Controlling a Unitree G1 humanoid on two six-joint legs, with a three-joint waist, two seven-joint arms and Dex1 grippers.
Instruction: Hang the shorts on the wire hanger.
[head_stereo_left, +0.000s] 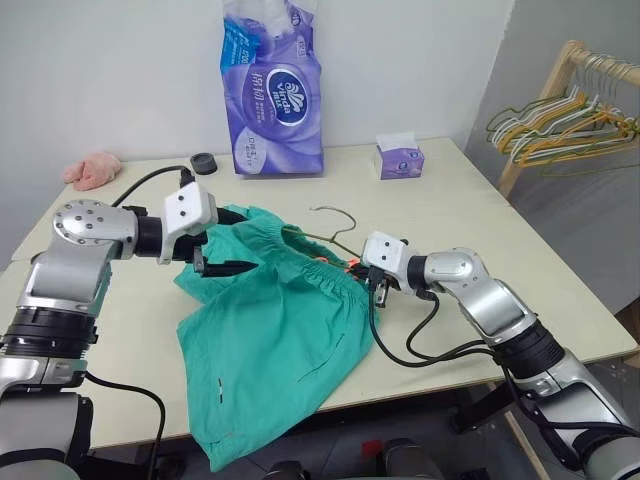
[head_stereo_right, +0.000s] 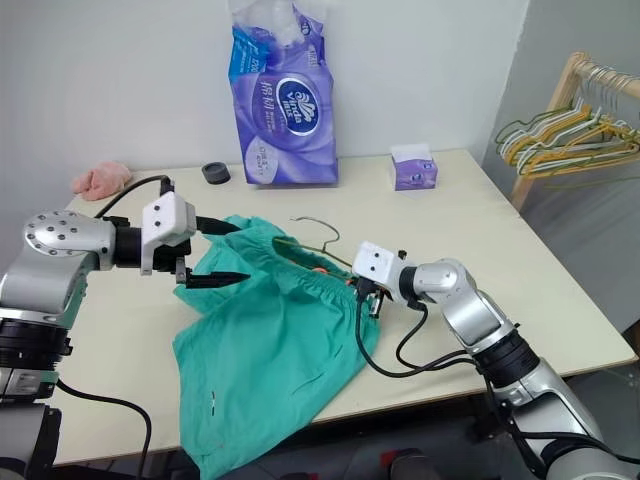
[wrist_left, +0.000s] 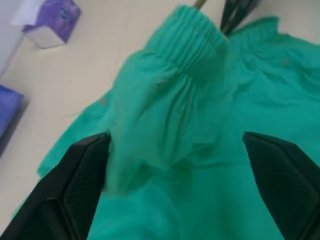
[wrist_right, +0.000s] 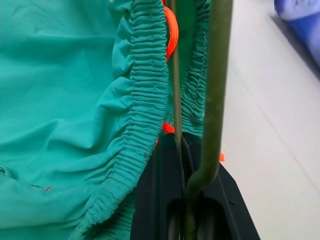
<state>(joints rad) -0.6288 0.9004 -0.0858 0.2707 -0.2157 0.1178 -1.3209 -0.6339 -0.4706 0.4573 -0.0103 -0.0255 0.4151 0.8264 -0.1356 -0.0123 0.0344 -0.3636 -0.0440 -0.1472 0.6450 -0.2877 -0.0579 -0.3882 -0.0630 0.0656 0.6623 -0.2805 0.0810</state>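
Teal-green shorts (head_stereo_left: 270, 340) lie rumpled on your table (head_stereo_left: 520, 260), gathered waistband up, one leg draped over the front edge. Your right wrist view shows the right gripper (wrist_right: 187, 200) clamped on the olive wire hanger (wrist_right: 215, 90) beside the waistband's orange tag (wrist_right: 171, 30); the head views show its hook (head_stereo_left: 335, 213). Your left gripper (head_stereo_left: 222, 262) hovers over the waistband, fingers wide apart, angled down.

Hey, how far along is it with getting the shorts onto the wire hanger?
Partly done. The wire hanger is already threaded into the waistband of the shorts, its hook sticking out toward the back of the table. In hand: the right gripper is shut on the hanger's wire at the waistband; the left gripper is open over the cloth. Left: the shorts mostly lie on the table, not yet hanging.
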